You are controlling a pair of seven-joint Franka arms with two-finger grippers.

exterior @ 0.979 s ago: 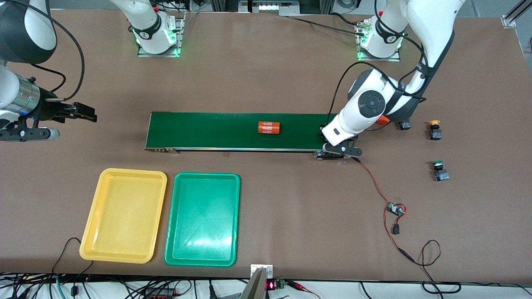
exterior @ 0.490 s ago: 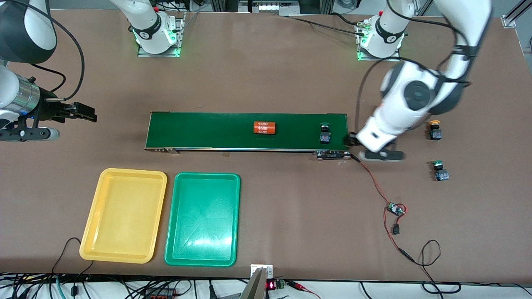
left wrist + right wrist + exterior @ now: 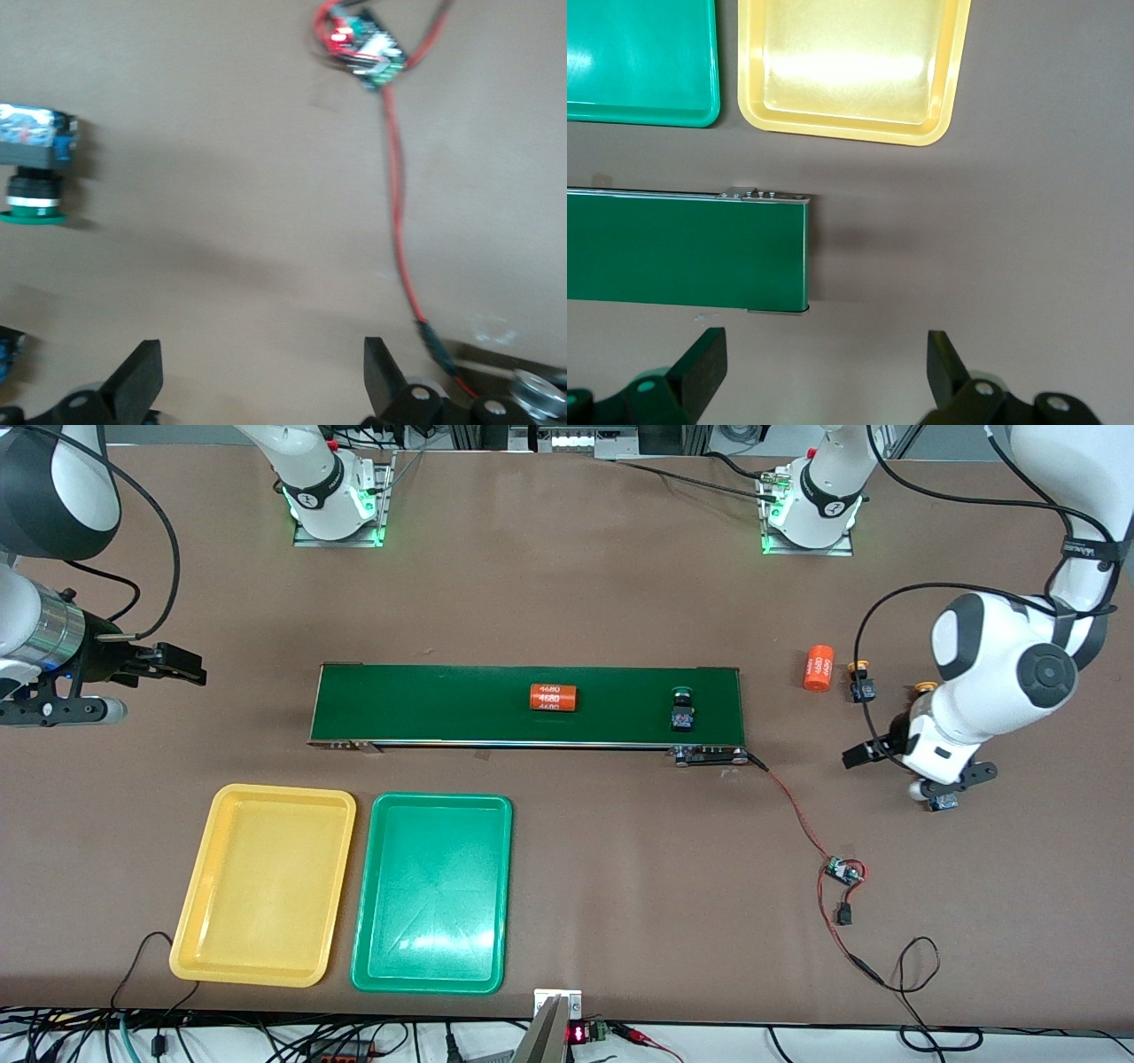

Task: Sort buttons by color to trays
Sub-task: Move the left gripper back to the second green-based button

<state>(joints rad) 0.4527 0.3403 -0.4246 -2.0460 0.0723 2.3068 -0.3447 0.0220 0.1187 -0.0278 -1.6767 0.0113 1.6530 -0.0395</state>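
Both claws empty, one green button on the belt

Left gripper (image 3: 257, 376) wide open over bare table, a green button (image 3: 34, 168) just beside it. Right gripper (image 3: 824, 367) waits open off the conveyor's (image 3: 496, 704) end, trays (image 3: 850, 71) nearby.

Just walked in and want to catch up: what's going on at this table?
Nothing is sorted yet: the yellow tray and green tray are empty. One green button sits on the conveyor belt near an orange cylinder. The left gripper, open, hovers over the buttons at its end of the table. The right gripper waits open.
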